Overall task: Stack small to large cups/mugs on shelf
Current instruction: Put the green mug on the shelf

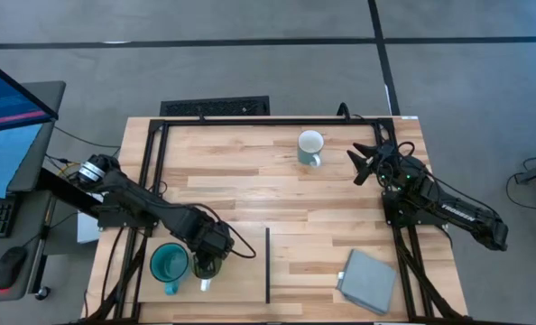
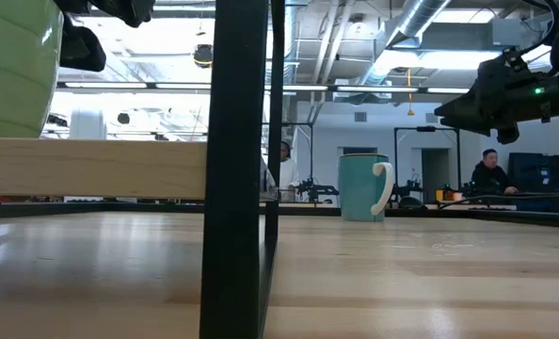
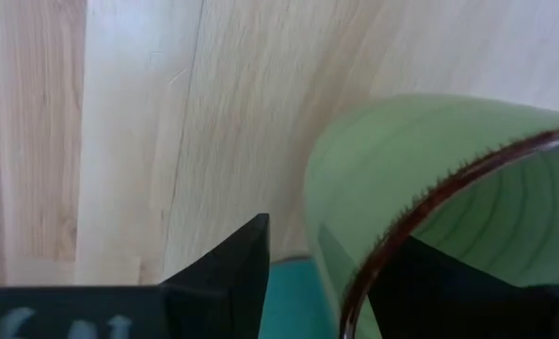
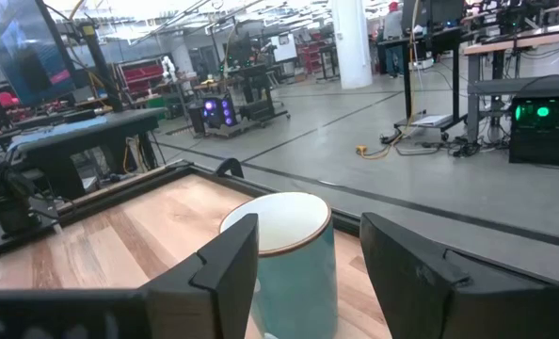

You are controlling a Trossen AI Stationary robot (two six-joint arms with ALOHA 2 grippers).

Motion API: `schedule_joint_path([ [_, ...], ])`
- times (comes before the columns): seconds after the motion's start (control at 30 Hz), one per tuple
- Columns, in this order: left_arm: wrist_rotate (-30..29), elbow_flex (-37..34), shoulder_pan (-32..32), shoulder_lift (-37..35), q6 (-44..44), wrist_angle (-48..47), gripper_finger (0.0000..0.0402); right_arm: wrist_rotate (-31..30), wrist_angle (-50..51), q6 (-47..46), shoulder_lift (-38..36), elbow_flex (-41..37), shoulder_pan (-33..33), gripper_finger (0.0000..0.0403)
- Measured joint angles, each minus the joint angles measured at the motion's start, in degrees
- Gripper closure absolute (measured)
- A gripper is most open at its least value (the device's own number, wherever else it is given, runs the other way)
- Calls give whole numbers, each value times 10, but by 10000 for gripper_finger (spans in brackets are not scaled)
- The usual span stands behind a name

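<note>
A light green mug point(image 3: 430, 151) with a brown rim is in my left gripper point(image 1: 207, 264) over the pale shelf point(image 1: 243, 284), near the table's near left corner. Its white handle point(image 1: 205, 285) pokes out toward the near edge. In the low view its wall point(image 2: 11, 66) shows above the shelf's edge point(image 2: 91, 168). The wide teal mug point(image 1: 169, 264) stands on the shelf just left of it. A third mug point(image 1: 310, 147), pale teal outside with a white inside and handle, stands near the far edge. My right gripper point(image 1: 355, 166) is open beside it, to its right. My left gripper holds the light green mug by its rim wall point(image 3: 331, 268), one finger point(image 3: 449, 287) inside the mug and one finger point(image 3: 225, 273) outside it, coming from above. The shelf's edge hides the mug's bottom in the low view, so I cannot tell whether it stands or hangs clear.
A thin black strip point(image 1: 267, 266) bounds the shelf on its right. A grey-blue square pad point(image 1: 369, 280) lies near the near right corner. Black frame rails point(image 1: 250, 120) run along the far edge and both sides. People and equipment show in the room beyond.
</note>
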State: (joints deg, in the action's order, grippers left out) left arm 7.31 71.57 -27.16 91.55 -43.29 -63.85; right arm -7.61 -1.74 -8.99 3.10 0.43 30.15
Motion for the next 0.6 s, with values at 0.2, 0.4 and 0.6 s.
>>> schedule_joint_path([
  [0.2,5,0,1,-7,-1,-1,256,0,0,0,0,0,0,194],
  [0.4,2,0,2,-20,0,-4,256,0,-1,0,0,0,0,194],
  [0.6,-3,0,2,-35,-2,-7,256,0,-1,0,0,0,0,194],
])
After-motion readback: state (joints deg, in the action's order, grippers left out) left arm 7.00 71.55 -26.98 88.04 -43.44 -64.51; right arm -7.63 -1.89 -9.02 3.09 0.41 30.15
